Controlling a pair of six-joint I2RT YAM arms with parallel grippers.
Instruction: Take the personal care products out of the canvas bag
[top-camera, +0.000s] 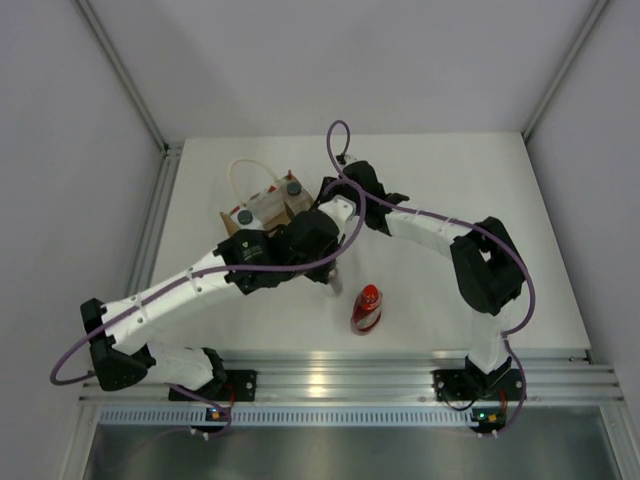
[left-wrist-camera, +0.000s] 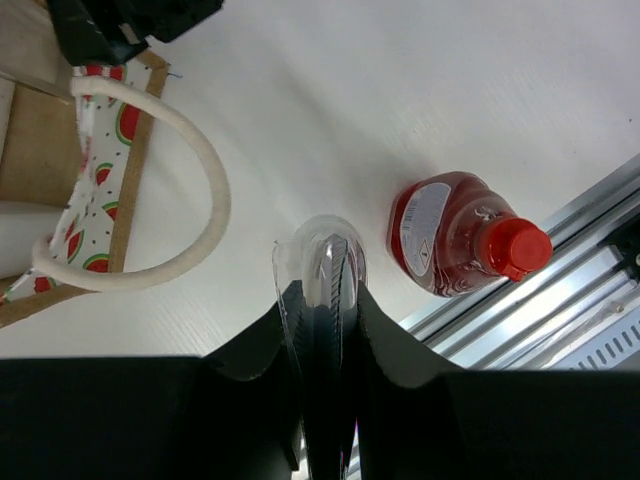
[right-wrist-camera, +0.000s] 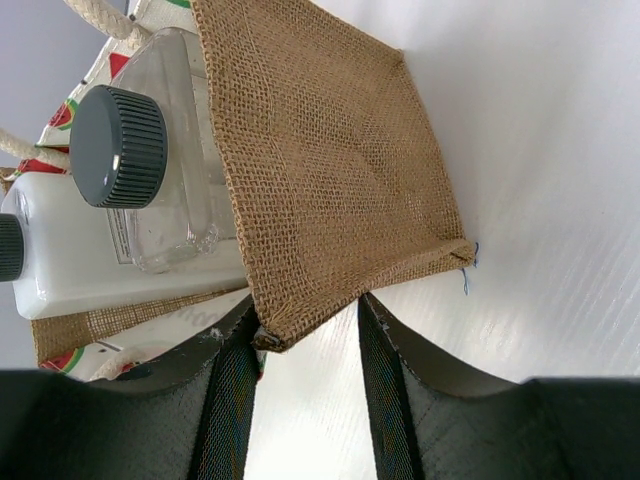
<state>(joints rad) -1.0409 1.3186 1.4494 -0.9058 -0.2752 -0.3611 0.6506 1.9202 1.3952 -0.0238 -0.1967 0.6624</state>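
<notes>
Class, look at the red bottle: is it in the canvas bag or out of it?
Out. The red bottle sits on the table, apart from the canvas bag.

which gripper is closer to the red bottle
Left. The left gripper, shut on a clear tube, is just beside the red bottle; the right gripper is farther back, at the bag corner.

Both the left arm (top-camera: 180, 290) and the right arm (top-camera: 430, 232) have white link shells joined by bulky black joint housings. A thin purple cable (top-camera: 345, 135) loops loosely along each. Tiny green and orange lights (top-camera: 485, 412) glow at the lower right base. The left gripper (left-wrist-camera: 325, 292) and right gripper (right-wrist-camera: 305, 305) have matte black, wedge-shaped fingers.
</notes>
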